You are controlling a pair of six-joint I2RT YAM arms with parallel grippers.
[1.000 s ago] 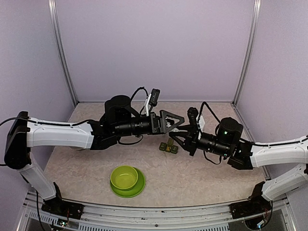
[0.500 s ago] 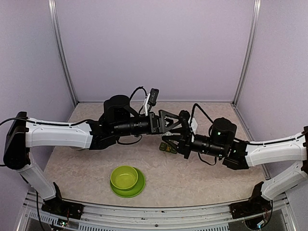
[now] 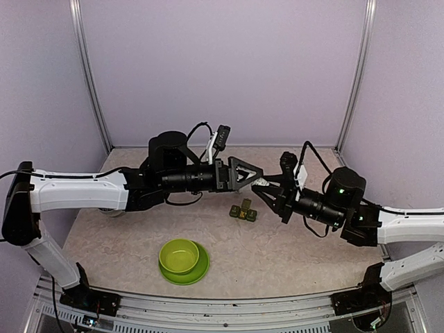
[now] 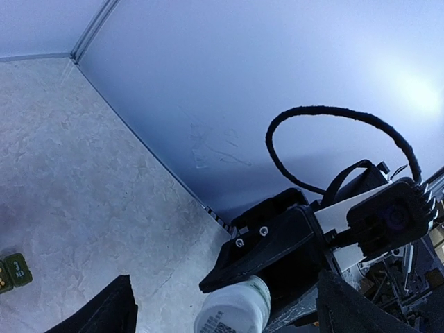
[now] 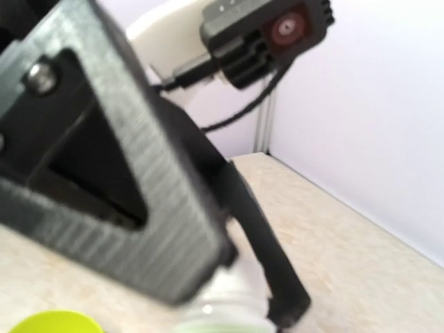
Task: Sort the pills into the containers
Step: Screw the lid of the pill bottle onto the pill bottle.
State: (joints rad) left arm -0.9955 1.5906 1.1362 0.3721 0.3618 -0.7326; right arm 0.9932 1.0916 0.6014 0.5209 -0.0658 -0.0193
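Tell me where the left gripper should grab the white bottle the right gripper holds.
Take the white bottle by its free round end, which sticks out of the right gripper toward the left gripper. Probably come in along its length, fingers straddling the sides.

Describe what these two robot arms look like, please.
The left arm and right arm have white shells on the long links and black, rounded joints. The left end effector is a black, ribbed, open triangular frame. The right end effector is black too. Thin black cables loop above the wrists, and small red lights glow at the arms' bases.
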